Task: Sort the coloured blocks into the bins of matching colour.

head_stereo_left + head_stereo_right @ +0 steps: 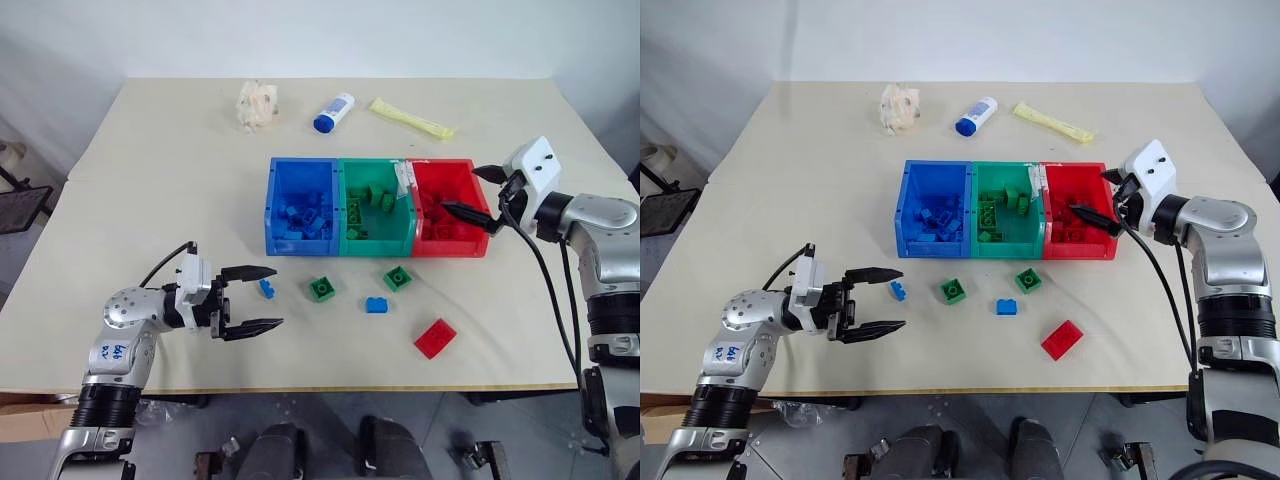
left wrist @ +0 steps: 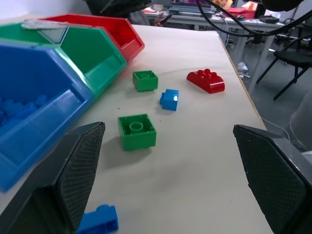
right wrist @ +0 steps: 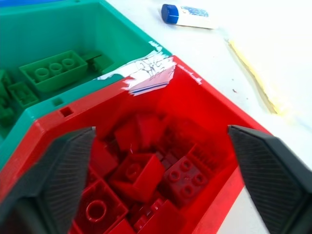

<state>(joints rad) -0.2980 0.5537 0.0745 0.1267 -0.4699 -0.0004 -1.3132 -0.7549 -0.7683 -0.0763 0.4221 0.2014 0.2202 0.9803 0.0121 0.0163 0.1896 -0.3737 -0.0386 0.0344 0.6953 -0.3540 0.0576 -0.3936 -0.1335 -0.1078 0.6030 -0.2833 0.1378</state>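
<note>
1. Table (image 1: 150, 180), pale and rectangular, with three joined bins near its centre: blue bin (image 1: 272, 215), green bin (image 1: 345, 210) and red bin (image 1: 482, 205), set in a row from 9 to 3 o'clock. Each already holds blocks of its own colour.
2. Loose blocks lie on bare tabletop between the bins and the near edge: a small blue block (image 1: 267, 289) at 7 o'clock of the bins, a green block (image 1: 322, 289), a second green block (image 1: 398, 278), another blue block (image 1: 376, 305), and a red block (image 1: 435, 338) closest to the near edge.
3. Left gripper (image 1: 258, 298) sits low at 8 o'clock, pointing across the table, fingers spread apart and empty, the small blue block just beside its tips.
4. Right gripper (image 1: 482, 195) hovers at the red bin's outer wall, at 3 o'clock, fingers wide apart, nothing held; red blocks lie heaped below it.
5. Far side holds a white bottle (image 1: 334, 112), a yellow packet (image 1: 410, 118) and a crumpled wrapper (image 1: 257, 105), well apart from the bins, with open table on both flanks.
</note>
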